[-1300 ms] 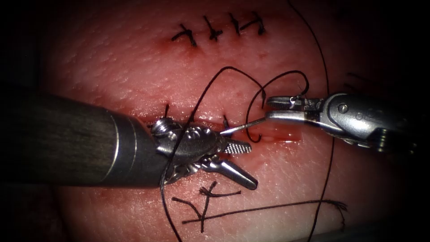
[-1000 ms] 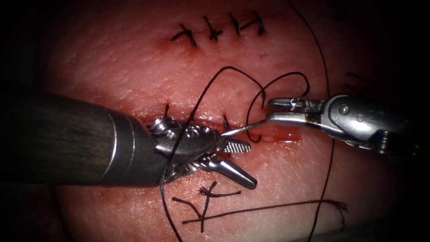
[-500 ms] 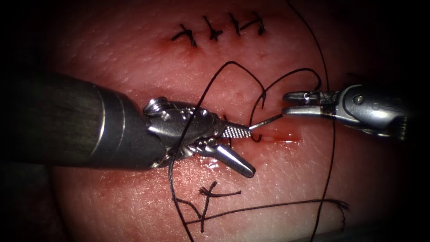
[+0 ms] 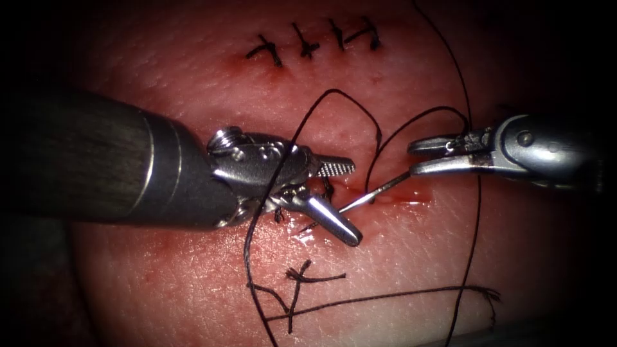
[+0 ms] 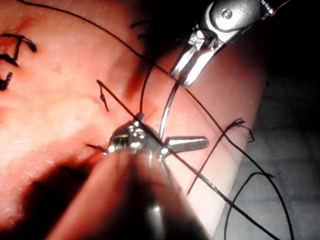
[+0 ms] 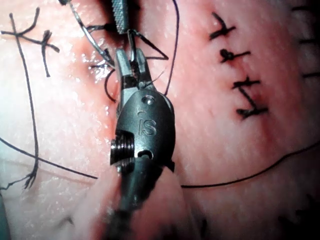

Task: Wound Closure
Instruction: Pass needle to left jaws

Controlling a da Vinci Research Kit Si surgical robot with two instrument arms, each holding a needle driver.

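The left arm's steel pincer point(image 4: 334, 199) has risen and spread wide, empty. The right arm's pincer point(image 4: 418, 157), clenched on the thin curved steel needle point(image 4: 373, 191) near its rear end, now points it across the left one's open jaws, past the red cut point(image 4: 392, 193).

thread point(image 4: 334, 96) loops crowd both end effectors.

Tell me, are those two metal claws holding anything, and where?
The right tool holds the needle near its thread end, tip past the left tool's lower jaw, beyond the cut. The left tool, jaws open, holds nothing.
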